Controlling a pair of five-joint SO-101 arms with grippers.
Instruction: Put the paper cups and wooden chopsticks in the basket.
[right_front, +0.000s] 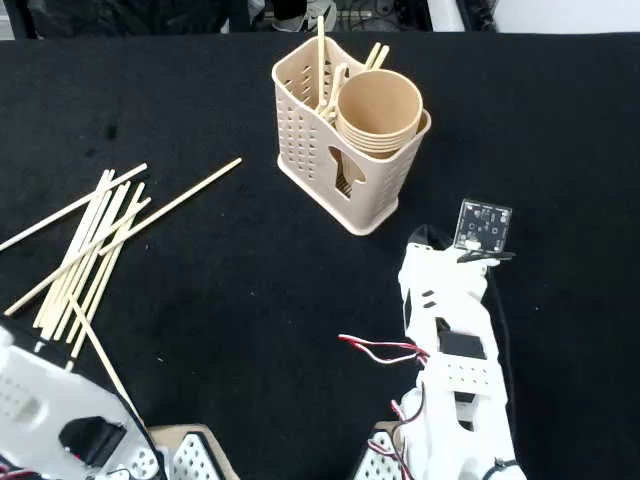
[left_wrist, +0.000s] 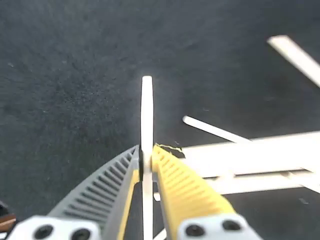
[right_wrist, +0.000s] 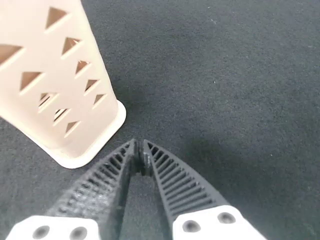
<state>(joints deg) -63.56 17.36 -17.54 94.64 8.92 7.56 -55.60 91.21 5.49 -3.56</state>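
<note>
The beige basket (right_front: 310, 150) stands at the back centre of the black table, with a stack of paper cups (right_front: 380, 105) and a few wooden chopsticks (right_front: 321, 60) inside it. Several loose chopsticks (right_front: 90, 240) lie fanned out on the left. My left gripper (left_wrist: 146, 155) is at the near left, shut on a single chopstick (left_wrist: 146, 110) that points forward over the cloth; a loose chopstick slants away from the arm. My right gripper (right_wrist: 138, 150) is shut on nothing, low beside the basket's (right_wrist: 60, 100) near corner, and is seen from above as the right gripper (right_front: 422, 240).
More loose chopsticks (left_wrist: 250, 155) lie just beyond the left gripper. The right arm's white body (right_front: 450, 370) with red wires (right_front: 375, 348) fills the near right. The black cloth (right_front: 250, 290) between the two arms is bare.
</note>
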